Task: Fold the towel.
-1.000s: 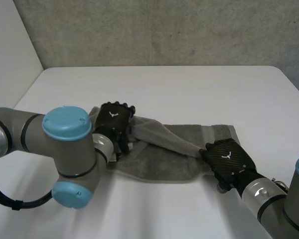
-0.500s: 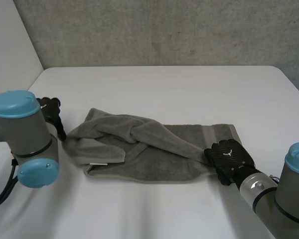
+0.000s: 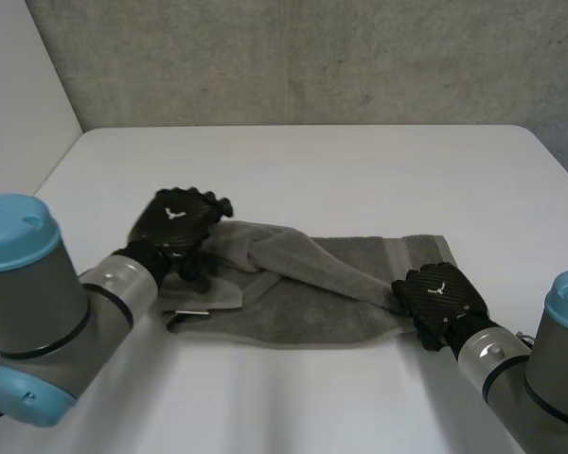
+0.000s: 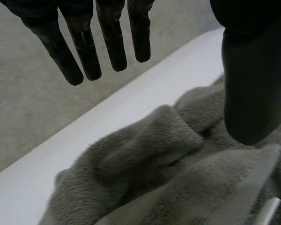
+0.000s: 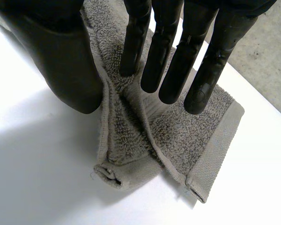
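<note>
A crumpled grey towel (image 3: 303,284) lies across the middle of the white table (image 3: 360,170), with a raised ridge running from its left end to its front right corner. My left hand (image 3: 175,219) hovers over the bunched left end. In the left wrist view its fingers (image 4: 112,42) are straight and the thumb (image 4: 253,84) stands apart, with towel folds (image 4: 168,178) below and nothing between them. My right hand (image 3: 440,298) is at the front right corner. There a fold of towel (image 5: 178,136) is pinched between the thumb (image 5: 70,61) and the straight fingers (image 5: 173,51).
A grey wall (image 3: 312,57) runs behind the table and a white wall (image 3: 19,95) stands at the left. Bare tabletop lies behind the towel and along the front edge. My left arm (image 3: 38,303) crosses the front left of the table.
My left hand swung off the towel to the left, then came back over its left end. My right hand drew its fingers in on the corner fold. The left end still lies bunched.
</note>
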